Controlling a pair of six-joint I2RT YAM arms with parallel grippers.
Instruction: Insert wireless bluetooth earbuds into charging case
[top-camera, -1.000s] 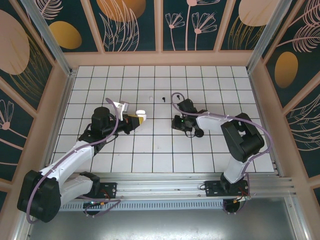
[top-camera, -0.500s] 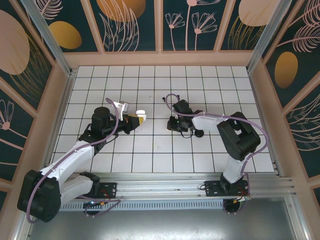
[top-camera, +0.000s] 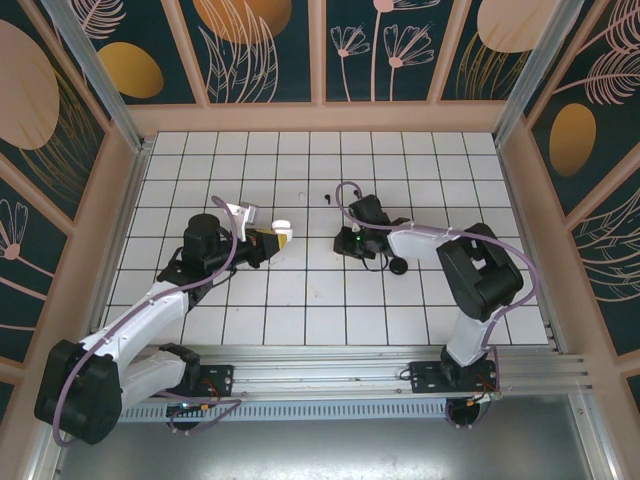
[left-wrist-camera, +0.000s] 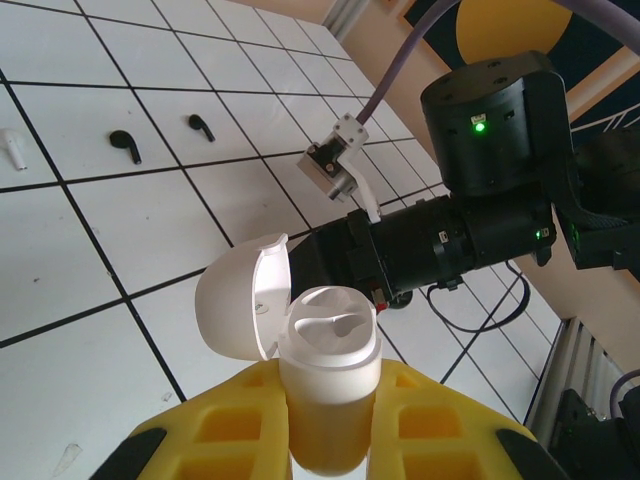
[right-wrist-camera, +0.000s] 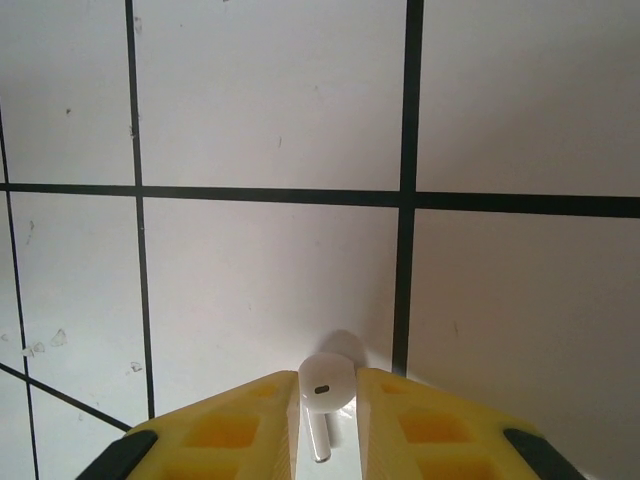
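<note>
— Checking the grasp frame: how were the arms set over the bench (top-camera: 450, 170)?

— The left arm (top-camera: 150, 310) was reached forward from its base. The left gripper (left-wrist-camera: 330, 385) had its fingers clamped on the lower body of the charging case (left-wrist-camera: 330, 345). Case was upright, lid (left-wrist-camera: 235, 300) swung open to one side, wells facing up. The right arm (top-camera: 470, 270) was folded in across the middle, wrist just beside the case but apart from it, aimed at the tiles.

— Right fingers?

— The right gripper (right-wrist-camera: 327, 378) was nearly closed, with a white earbud (right-wrist-camera: 322, 398) pinched by its head between the tips, stem pointing down, away from the wrist camera. Couldn't tell whether it was clear of the tile; only a small shadow behind it.

— Other buds?

— Loose on the bench beyond the case: one black earbud (left-wrist-camera: 125, 145) and a second black earbud (left-wrist-camera: 202, 126), near each other, not touching. A second white bud (left-wrist-camera: 9, 148) lay further left.

— Handling?

— My read: rigid, very light, glossy plastic, so slippery. The rounded head offers little flat area and could twist or squirt out if over-squeezed. Gripping the head sides looked right, since it left the stem free to enter a well first. Light force only. The case was smooth too, but the broad pads held it squarely.
</note>
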